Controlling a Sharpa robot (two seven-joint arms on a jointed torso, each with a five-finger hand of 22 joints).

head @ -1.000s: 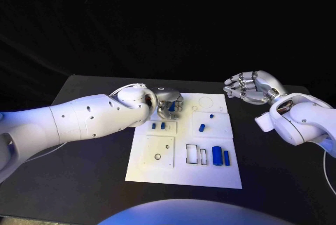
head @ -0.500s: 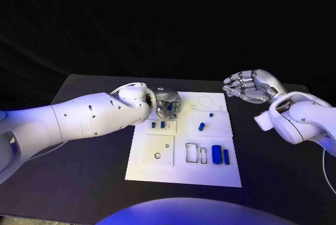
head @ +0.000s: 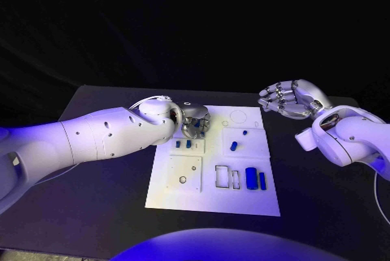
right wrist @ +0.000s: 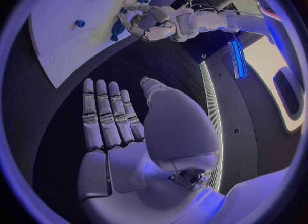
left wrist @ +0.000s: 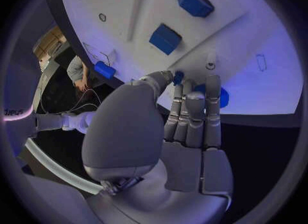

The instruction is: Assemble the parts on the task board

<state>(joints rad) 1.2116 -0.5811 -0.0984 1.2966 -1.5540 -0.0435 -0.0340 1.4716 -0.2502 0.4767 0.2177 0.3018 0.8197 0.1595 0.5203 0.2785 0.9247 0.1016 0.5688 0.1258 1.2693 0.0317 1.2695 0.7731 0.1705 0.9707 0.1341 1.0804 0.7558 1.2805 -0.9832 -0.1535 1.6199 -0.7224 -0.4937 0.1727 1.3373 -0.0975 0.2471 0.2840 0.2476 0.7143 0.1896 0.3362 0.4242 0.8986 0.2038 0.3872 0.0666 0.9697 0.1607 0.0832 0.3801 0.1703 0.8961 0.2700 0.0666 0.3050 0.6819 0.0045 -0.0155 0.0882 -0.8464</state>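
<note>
The left hand [head: 193, 123], just above the frame's centre, pinches a small blue part [left wrist: 177, 77] over the task board [head: 213, 202]; the spread, empty right hand [head: 290, 100] hovers upper right, well apart.

Readable text: none on the task board [head: 213, 202], the parts or either arm.
Left wrist view, rim: dark letters on a paler, pink-lit surface at the circle's edge, too small and bent to read.
Board markings: outlines and small circles only, no letters or numbers.
</note>
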